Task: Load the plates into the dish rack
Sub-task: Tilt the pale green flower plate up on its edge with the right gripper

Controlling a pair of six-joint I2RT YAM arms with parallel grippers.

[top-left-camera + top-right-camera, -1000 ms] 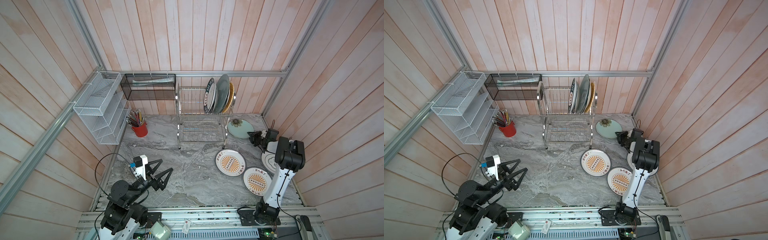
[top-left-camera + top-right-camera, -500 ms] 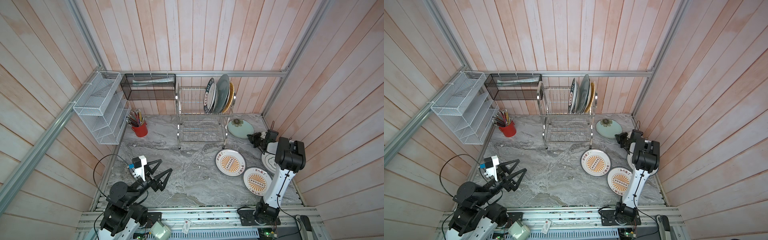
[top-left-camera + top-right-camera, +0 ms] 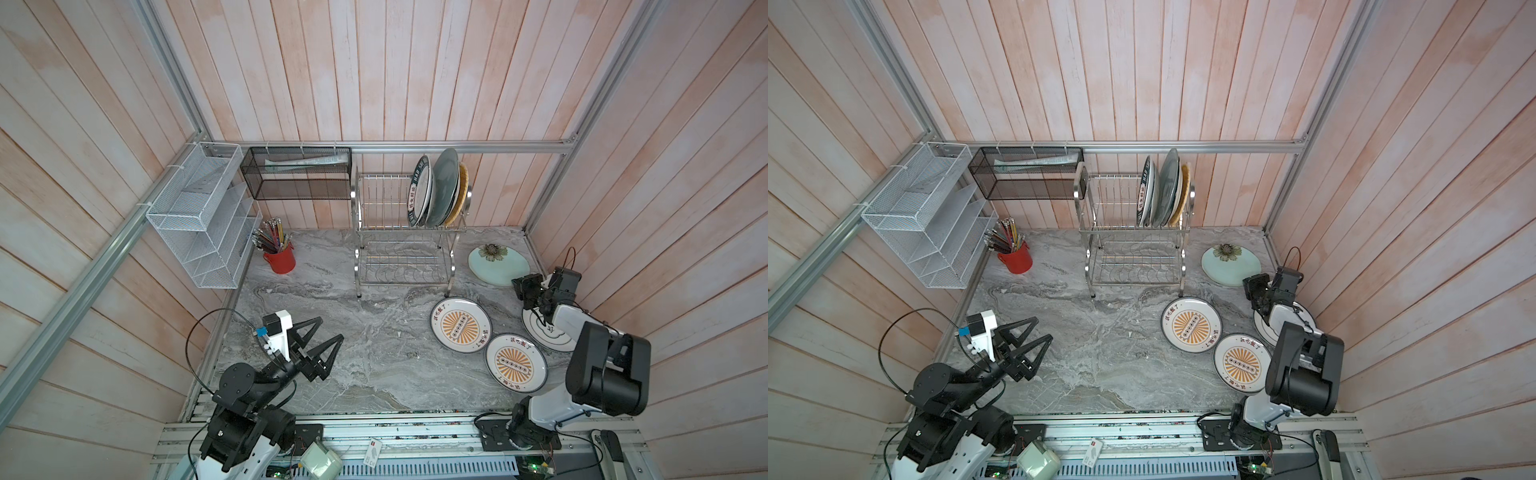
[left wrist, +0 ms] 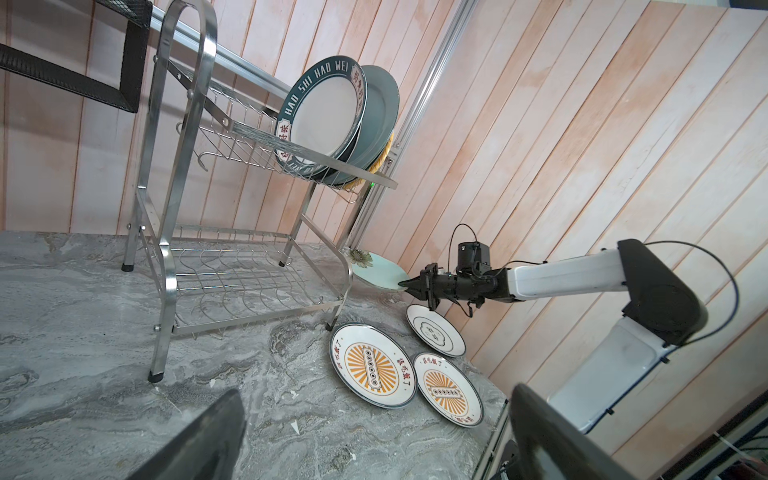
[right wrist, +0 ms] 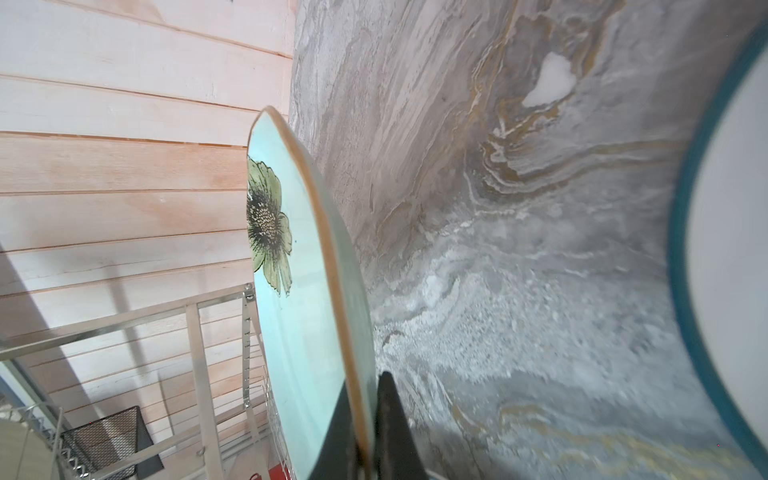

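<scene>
My right gripper is shut on the near rim of the mint plate with the flower, which lies right of the dish rack in both top views. The left wrist view shows that grip from the side. At least four plates stand in the rack's top tier, among them green-lettered white, grey-teal and yellow woven. Two orange-sunburst plates lie flat, and a blue-ring plate lies under the right arm. My left gripper hangs open and empty at front left.
A red cup of pencils stands left of the rack. A white wire mesh organiser and a black mesh basket hang on the walls. Wooden walls close in the marble table on three sides.
The right gripper's jaws have closed onto the mint plate's rim. The left arm has hardly moved.
</scene>
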